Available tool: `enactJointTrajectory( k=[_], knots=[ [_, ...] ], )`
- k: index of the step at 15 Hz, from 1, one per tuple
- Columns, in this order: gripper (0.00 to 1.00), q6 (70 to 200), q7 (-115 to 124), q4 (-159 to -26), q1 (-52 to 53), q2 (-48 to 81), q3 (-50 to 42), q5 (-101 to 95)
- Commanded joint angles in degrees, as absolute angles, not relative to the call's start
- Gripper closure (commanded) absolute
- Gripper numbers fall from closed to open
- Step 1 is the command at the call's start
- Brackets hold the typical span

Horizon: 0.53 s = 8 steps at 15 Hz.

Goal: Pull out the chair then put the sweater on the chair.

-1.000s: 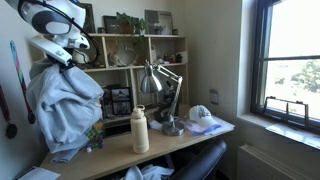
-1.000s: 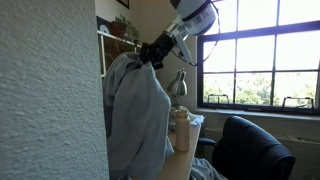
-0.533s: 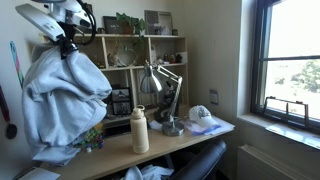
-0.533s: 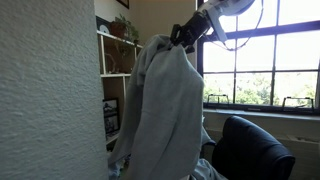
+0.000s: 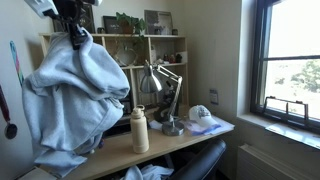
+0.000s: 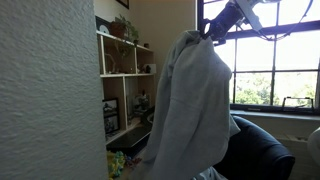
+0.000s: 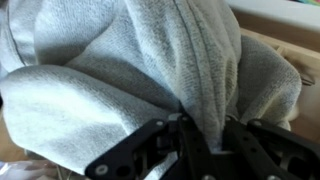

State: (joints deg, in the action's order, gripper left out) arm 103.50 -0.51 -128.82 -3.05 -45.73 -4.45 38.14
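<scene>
My gripper (image 5: 77, 33) is shut on the pale blue-grey sweater (image 5: 75, 105) and holds it high above the desk, so the garment hangs in loose folds. In an exterior view the gripper (image 6: 208, 30) grips the sweater (image 6: 190, 110) by its top, in front of the window. In the wrist view the sweater (image 7: 130, 60) fills the picture and a fold is pinched between my fingers (image 7: 205, 135). The black office chair (image 5: 205, 160) stands at the desk's front edge; its padded backrest (image 6: 262, 150) shows behind the hanging sweater.
A cream bottle (image 5: 140, 130), a silver desk lamp (image 5: 160, 90) and a white cap (image 5: 201, 114) are on the wooden desk (image 5: 170, 142). Shelves (image 5: 140, 60) stand behind. A window (image 5: 295, 60) is at the side. A wall (image 6: 50, 90) blocks part of an exterior view.
My gripper has lifted the sweater higher and carried it sideways over the desk, toward the chair. The sweater now hangs in front of the chair in an exterior view.
</scene>
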Motion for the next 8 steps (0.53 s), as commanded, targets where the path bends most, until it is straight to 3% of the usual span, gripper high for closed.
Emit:
enactJointTrajectory(
  k=[1,8],
  knots=[
    [0.94,101.84,4.58,-127.78,-6.81,-47.23,-5.77,33.55],
    [0.94,103.64,11.57,-127.25,-12.27,-45.82,-7.45,23.90]
  ],
)
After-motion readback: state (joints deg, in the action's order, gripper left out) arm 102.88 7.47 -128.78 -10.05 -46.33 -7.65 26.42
